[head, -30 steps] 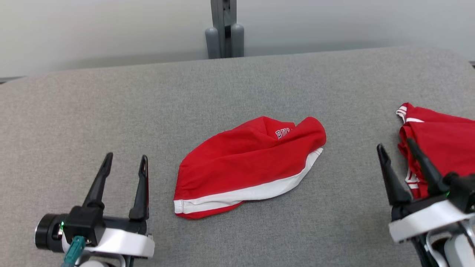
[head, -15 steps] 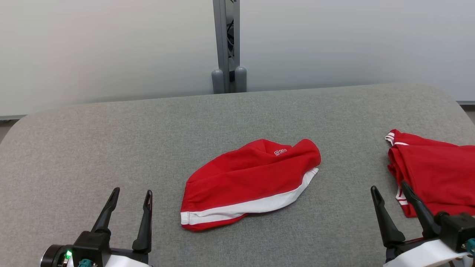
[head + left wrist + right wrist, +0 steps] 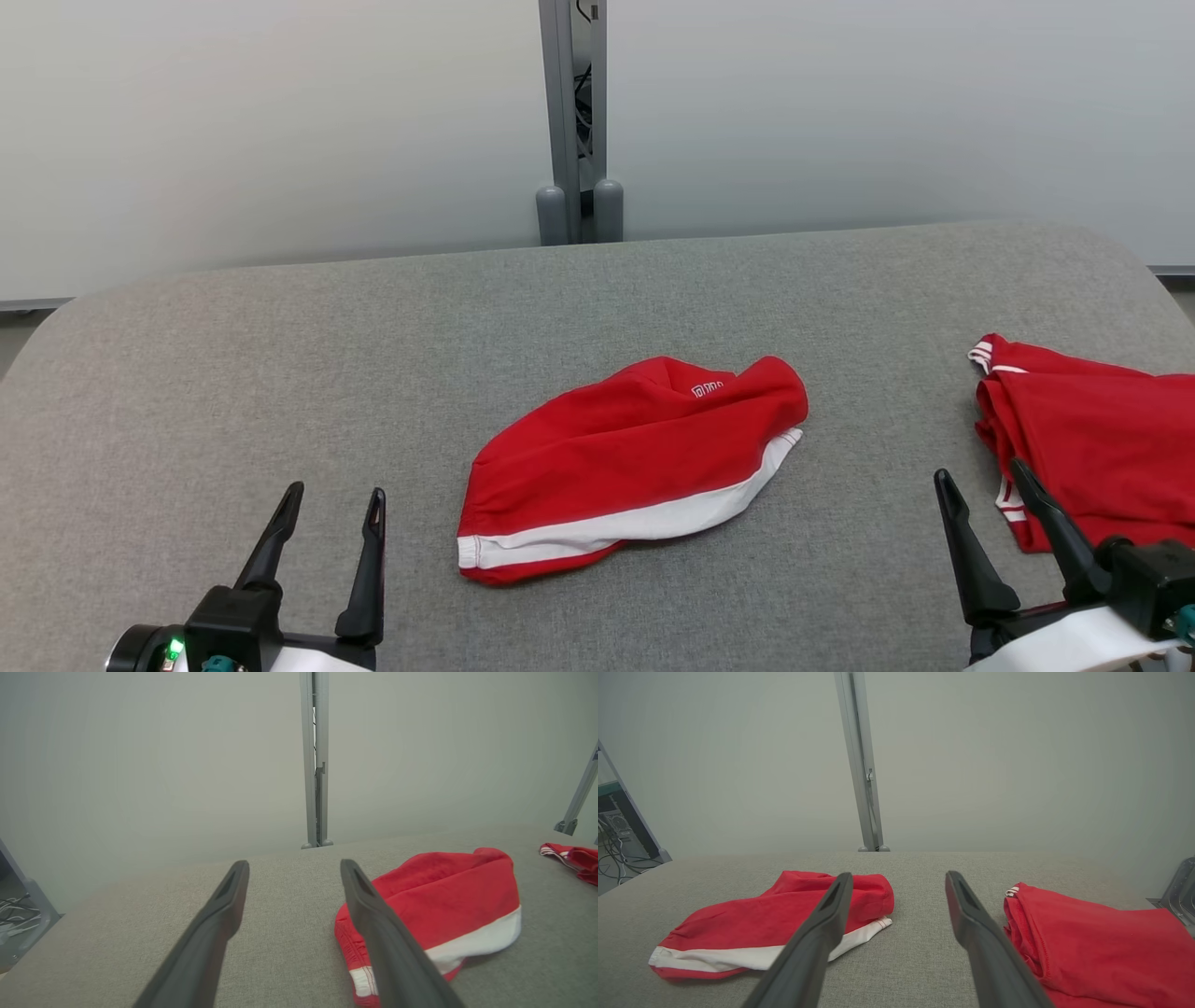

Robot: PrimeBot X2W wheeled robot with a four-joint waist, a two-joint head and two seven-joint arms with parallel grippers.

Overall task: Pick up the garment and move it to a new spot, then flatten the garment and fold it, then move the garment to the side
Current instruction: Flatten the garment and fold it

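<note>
A crumpled red garment (image 3: 635, 457) with a white band along its near edge lies in the middle of the grey padded table (image 3: 280, 355). My left gripper (image 3: 336, 490) is open at the lower left, a short way to the garment's left, with nothing between its fingers. The left wrist view has the garment (image 3: 444, 896) just right of that open gripper (image 3: 294, 863). My right gripper (image 3: 978, 469) is open and empty at the lower right. In the right wrist view this gripper (image 3: 899, 875) points at bare table, with the garment (image 3: 752, 924) on its left.
A second red garment (image 3: 1092, 439) with white trim lies at the table's right edge, close to my right gripper, and the right wrist view has it (image 3: 1101, 938) too. A grey post (image 3: 571, 121) stands behind the table against a pale wall. The table's far corners are rounded.
The head camera has tilted up, so the table and both grippers sit lower in the picture. Both garments lie as before and both grippers stay open.
</note>
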